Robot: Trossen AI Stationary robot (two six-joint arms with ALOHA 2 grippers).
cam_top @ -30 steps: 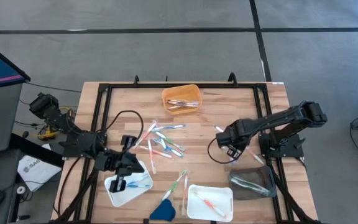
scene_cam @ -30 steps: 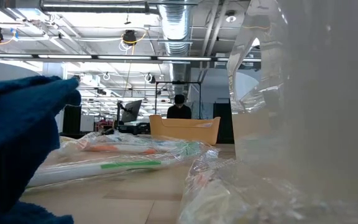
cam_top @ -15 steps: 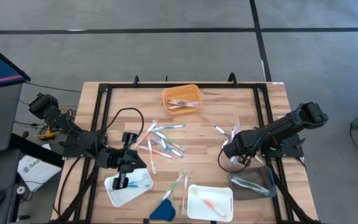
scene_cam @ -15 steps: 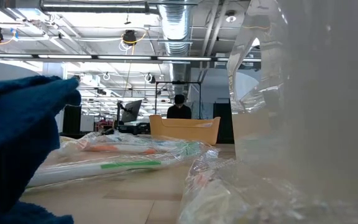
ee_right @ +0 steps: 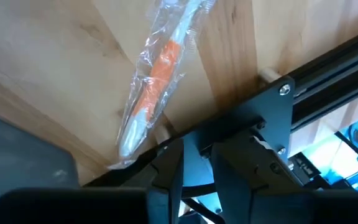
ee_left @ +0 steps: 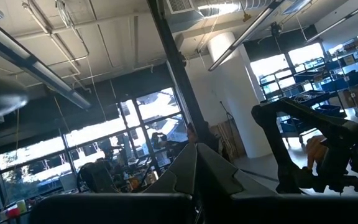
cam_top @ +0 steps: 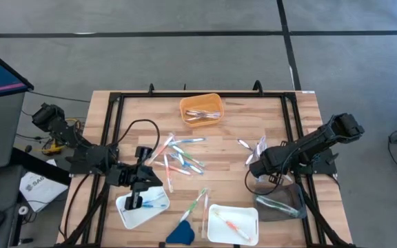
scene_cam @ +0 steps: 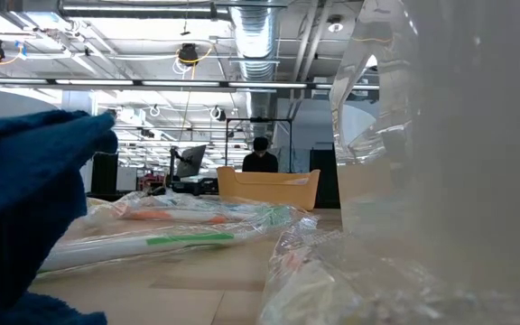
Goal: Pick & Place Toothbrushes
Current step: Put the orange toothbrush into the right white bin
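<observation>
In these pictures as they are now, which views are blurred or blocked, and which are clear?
Low view: a blue object and a clear tray wall close to the lens, both out of focus. Left wrist view: dim, backlit by windows. High view: evenly lit and clear. Right wrist view: wrapped toothbrush sharp, with glare.

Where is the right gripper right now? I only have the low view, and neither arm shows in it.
Observer: The right gripper is near the table's right side, close by the dark grey plastic tray but not over it.
Operator: Is it carrying anything?
Observer: It doesn't look that way. In the right wrist view it appears nearly shut with nothing between its fingers; an orange-handled toothbrush in a clear wrapper lies on the table beyond them.
Operator: And the left gripper?
Observer: The left gripper is shut with nothing showing in it, over the white plastic tray at the table's front left.
</observation>
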